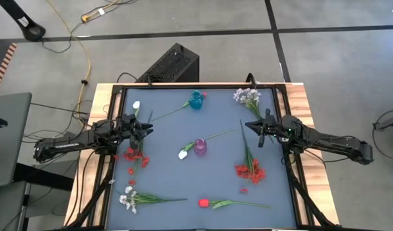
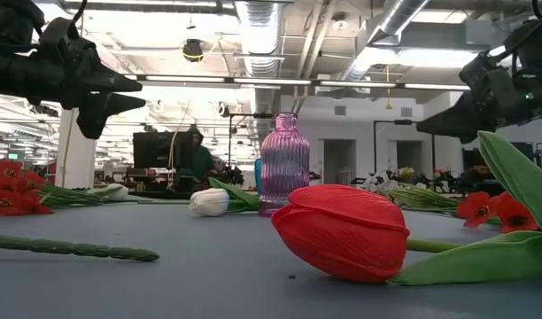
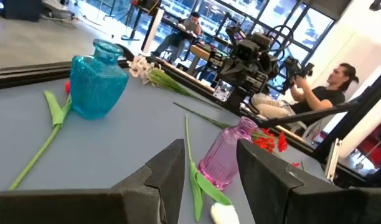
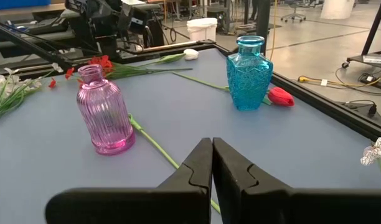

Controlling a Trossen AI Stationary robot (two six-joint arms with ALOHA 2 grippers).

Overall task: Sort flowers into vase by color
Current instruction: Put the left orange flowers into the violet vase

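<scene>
Flowers [image 1: 249, 168] are lying scattered on my table [image 1: 164, 138] around the pink vase [image 1: 201, 147] and teal vase [image 1: 196, 100]. Left pincer [image 3: 209, 163] is hovering open; right pincer [image 4: 212, 163] is hovering closed, empty.

The 2 dark arms reach inward over the table [image 1: 164, 138] from opposite side edges, both held above the surface and touching nothing. The left gripper [image 1: 147, 127] hovers near the left edge, toward the far half, pointing at the centre; in its wrist view its 2 fingers [image 3: 169, 177] stand apart with a clear gap. The right gripper [image 1: 249, 125] hovers near the right edge at about the same depth, pointing inward, its 2 fingers [image 4: 200, 165] pressed together with nothing between them.
</scene>
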